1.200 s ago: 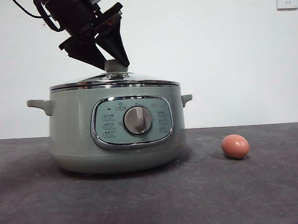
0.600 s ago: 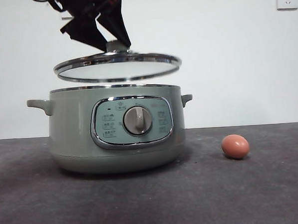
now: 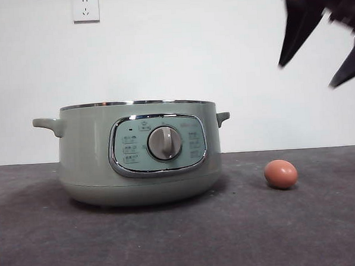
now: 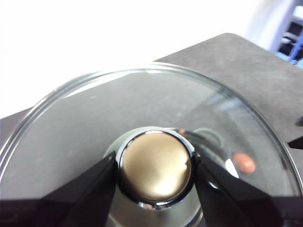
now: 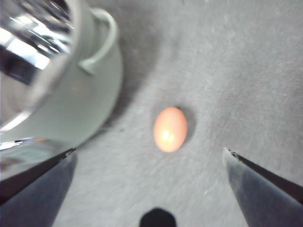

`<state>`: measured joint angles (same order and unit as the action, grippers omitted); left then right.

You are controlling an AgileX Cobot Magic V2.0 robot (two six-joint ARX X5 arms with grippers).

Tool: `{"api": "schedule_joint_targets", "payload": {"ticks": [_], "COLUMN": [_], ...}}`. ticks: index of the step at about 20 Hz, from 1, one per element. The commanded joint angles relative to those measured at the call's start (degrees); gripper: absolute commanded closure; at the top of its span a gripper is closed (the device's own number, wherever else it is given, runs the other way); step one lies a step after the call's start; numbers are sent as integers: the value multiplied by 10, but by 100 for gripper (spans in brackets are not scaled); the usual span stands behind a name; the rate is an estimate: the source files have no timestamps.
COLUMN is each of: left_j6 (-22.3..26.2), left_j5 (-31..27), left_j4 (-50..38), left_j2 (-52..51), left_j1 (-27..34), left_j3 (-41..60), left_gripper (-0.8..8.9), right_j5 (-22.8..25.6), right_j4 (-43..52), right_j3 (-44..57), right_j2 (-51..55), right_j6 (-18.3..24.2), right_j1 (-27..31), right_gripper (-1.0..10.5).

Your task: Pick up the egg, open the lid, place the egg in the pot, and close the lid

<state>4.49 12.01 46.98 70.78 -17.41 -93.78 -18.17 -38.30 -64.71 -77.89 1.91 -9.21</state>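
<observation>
1. Front view shows the pot [image 3: 138,153], round, smooth and pale sage-green, standing lidless on the dark, matte, grainy desk [image 3: 183,240]; a chrome frame rings its control panel [image 3: 157,145] around a grey dial [image 3: 164,142].
2. Small printed icons on the panel are too small to read.
3. Smooth and brown-orange, the oval egg [image 3: 281,174] lies on the desk to the right of the pot, apart from it.
4. Left end effector [image 4: 155,172] pinches the lid's knob [image 4: 156,170], whose brushed metal top gleams; the clear domed glass lid [image 4: 85,123] is cut off at the picture's edges.
5. Right end effector [image 5: 147,161] hangs above the egg [image 5: 170,129], jaws spread wide; its picture is blurred.
6. A white wall socket [image 3: 86,8] sits high on the far wall.
</observation>
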Motion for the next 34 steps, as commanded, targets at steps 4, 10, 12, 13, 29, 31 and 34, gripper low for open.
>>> {"api": "schedule_joint_targets", "payload": {"ticks": [4, 10, 12, 13, 29, 31, 34], "left_j6": [-2, -15, -19, -20, -23, -23, -18], "left_j5": [-35, -48, -48, -48, -48, -48, -48], "left_j4": [59, 148, 163, 168, 181, 182, 181], "left_j2": [-98, -162, -177, -184, -194, -194, -194], "left_j1": [7, 7, 7, 7, 7, 7, 7], "left_j3": [-8, -8, -8, -8, -8, -8, -8], "left_gripper": [820, 820, 820, 820, 820, 820, 820], "right_j5": [82, 130, 131, 130, 122, 122, 122], "right_j4": [67, 100, 113, 120, 133, 127, 110], "right_j3": [-1, -1, -1, -1, -1, -1, -1], "right_j2": [-107, -198, -215, -223, -252, -248, -214], "right_j6": [3, 12, 12, 11, -5, -5, -7], "right_j1": [-54, -69, -69, -70, -89, -88, -88], "right_gripper": [354, 435, 451, 451, 962, 962, 962]}}
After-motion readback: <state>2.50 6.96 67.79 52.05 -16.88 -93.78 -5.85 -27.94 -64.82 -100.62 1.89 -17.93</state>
